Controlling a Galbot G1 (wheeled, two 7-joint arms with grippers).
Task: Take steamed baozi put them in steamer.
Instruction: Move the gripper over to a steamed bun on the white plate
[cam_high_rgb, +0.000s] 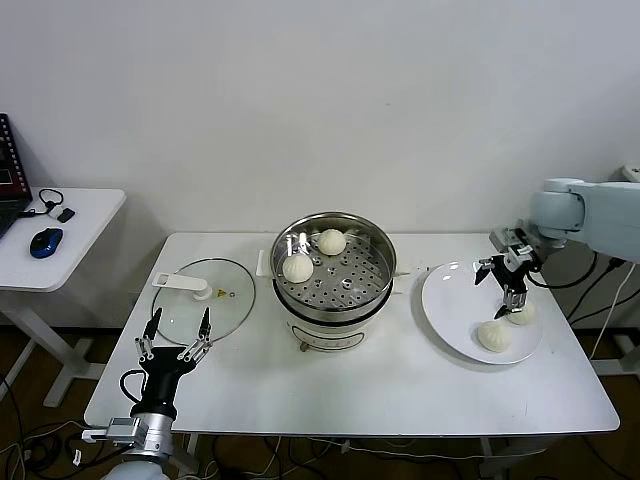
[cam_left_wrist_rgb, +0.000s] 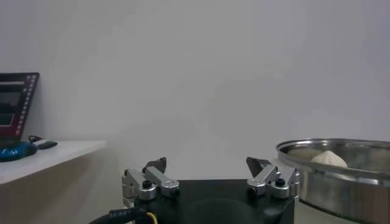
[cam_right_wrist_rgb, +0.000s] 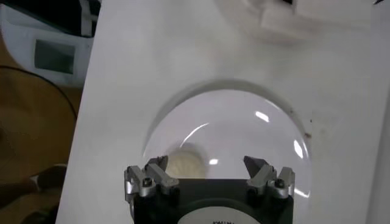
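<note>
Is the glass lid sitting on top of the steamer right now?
No, the glass lid lies flat on the table beside the open steamer.

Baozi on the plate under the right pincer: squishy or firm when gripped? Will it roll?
Probably soft: the baozi looks puffy and rounded, so the open right pincer may dent it. Likely light. It sits flat-bottomed on the white plate, so it should slide rather than roll.

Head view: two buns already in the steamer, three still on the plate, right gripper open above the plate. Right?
Not quite. The head view shows two buns left on the plate, not three. Two are in the steamer, and the right gripper hangs open above the plate.
</note>
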